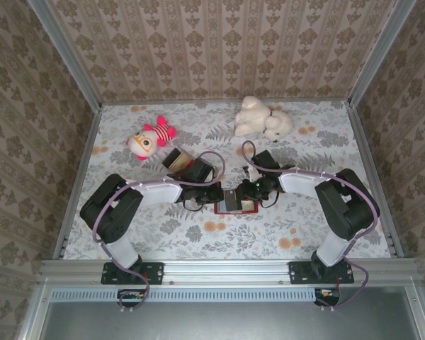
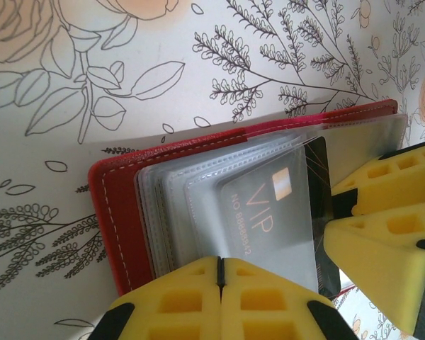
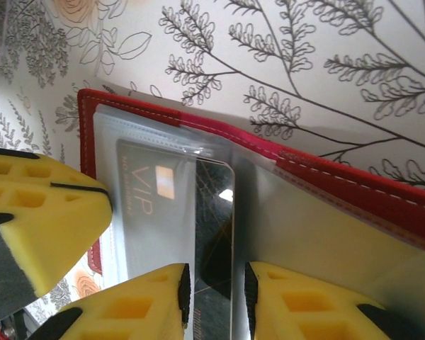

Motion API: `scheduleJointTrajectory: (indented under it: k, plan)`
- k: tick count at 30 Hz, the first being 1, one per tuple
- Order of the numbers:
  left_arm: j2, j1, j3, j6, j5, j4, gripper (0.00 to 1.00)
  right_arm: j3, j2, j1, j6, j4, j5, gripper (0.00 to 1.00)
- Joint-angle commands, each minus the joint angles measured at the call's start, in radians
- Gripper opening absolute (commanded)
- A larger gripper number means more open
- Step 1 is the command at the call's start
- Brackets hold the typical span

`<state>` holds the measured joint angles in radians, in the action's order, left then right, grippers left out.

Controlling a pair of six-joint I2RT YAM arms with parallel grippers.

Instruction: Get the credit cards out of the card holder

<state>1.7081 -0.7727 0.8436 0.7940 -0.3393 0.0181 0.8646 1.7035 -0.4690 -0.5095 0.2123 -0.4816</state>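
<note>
The red card holder (image 1: 239, 202) lies open on the flowered table between both arms, its clear sleeves fanned out (image 2: 117, 205) (image 3: 340, 184). One dark credit card (image 2: 269, 205) printed "VIP" sticks partway out of a sleeve, and its bare black end (image 3: 216, 212) shows past the plastic. My left gripper (image 2: 220, 263) (image 1: 219, 195) is shut, its tips resting over the sleeves at the holder's edge. My right gripper (image 3: 217, 290) (image 1: 253, 193) stands slightly open, its pads on either side of the card's bare end with a gap on each side.
A pink-and-white plush toy (image 1: 150, 139) and a cream plush animal (image 1: 261, 119) lie toward the back. A small clear box (image 1: 178, 160) sits just behind the left arm. Patterned walls with metal rails (image 1: 78, 180) close in the table.
</note>
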Motion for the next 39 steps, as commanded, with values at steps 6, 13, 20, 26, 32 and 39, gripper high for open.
scheduleJointTrajectory:
  k: [6,13,20,26,32,39]
  plan:
    - [0.013,-0.006,-0.029,0.021,0.037,0.062,0.0,-0.019,0.037,0.005,-0.028,-0.083,-0.101,0.28]
    - [0.002,-0.004,-0.033,0.021,0.043,0.071,0.0,-0.042,0.015,0.026,-0.034,-0.081,-0.07,0.12]
    - [0.001,0.0,-0.037,0.022,0.048,0.073,0.0,-0.083,-0.056,0.065,-0.016,-0.049,-0.039,0.07]
    - [-0.01,0.003,-0.032,0.021,0.044,0.074,0.0,-0.115,-0.123,0.092,-0.008,-0.033,-0.034,0.05]
    - [-0.025,0.005,0.006,0.001,0.028,0.095,0.01,-0.126,-0.182,0.099,-0.018,-0.029,-0.047,0.05]
    - [-0.099,-0.008,0.022,-0.001,-0.028,0.012,0.03,-0.115,-0.128,0.099,-0.026,-0.045,-0.08,0.05]
